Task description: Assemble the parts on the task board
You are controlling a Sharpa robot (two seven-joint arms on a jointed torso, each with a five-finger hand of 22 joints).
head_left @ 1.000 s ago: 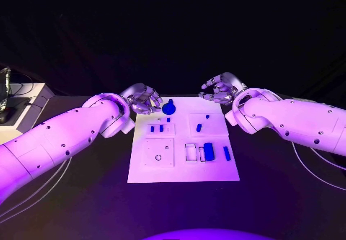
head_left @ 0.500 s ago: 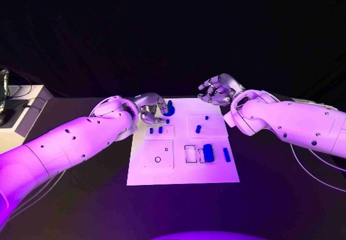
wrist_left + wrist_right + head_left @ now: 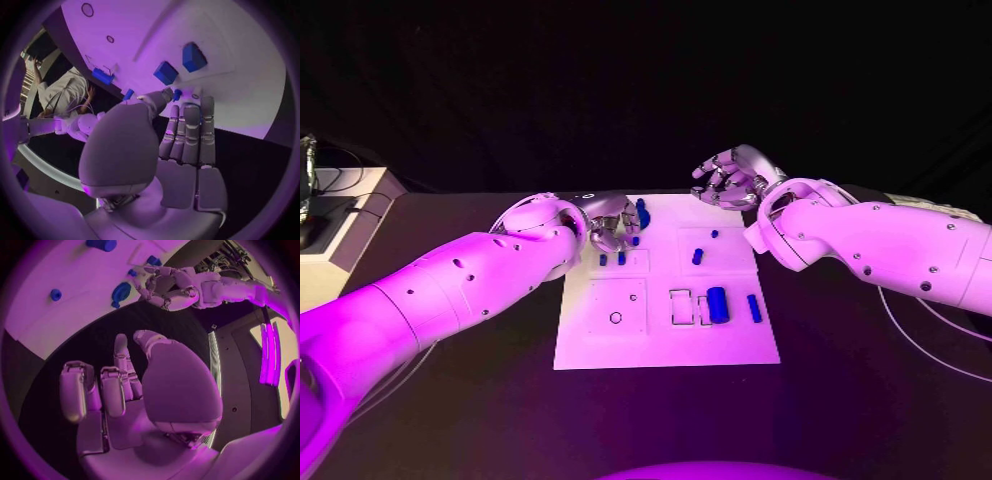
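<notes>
While the white rectangular task board (image 3: 668, 330) lies flat in the middle of the black surface (image 3: 473, 400), both silver hands are at its far end. The left hand (image 3: 607, 225) is over the far left corner of the board, just beside the large round blue part with a stem (image 3: 640, 214) that sits near the far edge. In the left wrist view its fingers (image 3: 187, 127) are stretched out side by side over the white plate and I see a small blue piece between them and the thumb tip, but they are not closed on it, so this hand holds nothing. Whether the fingertips touch the board I cannot tell.

The right hand (image 3: 730, 178) is raised beyond the far right corner of the board, over the dark surface. In the right wrist view its fingers (image 3: 106, 387) are half curled and apart from each other, with nothing in them.

On the board, two small blue pegs (image 3: 612, 259) stand in a square field on the left, below the left hand. A small blue piece (image 3: 698, 256) lies in the square field to the right of them. Nearer to the robot, a thick blue cylinder (image 3: 718, 304) lies beside a rectangular frame (image 3: 681, 306), and a thin blue bar (image 3: 754, 308) lies next to the right edge. A small ring (image 3: 616, 318) lies on the near left field.
</notes>
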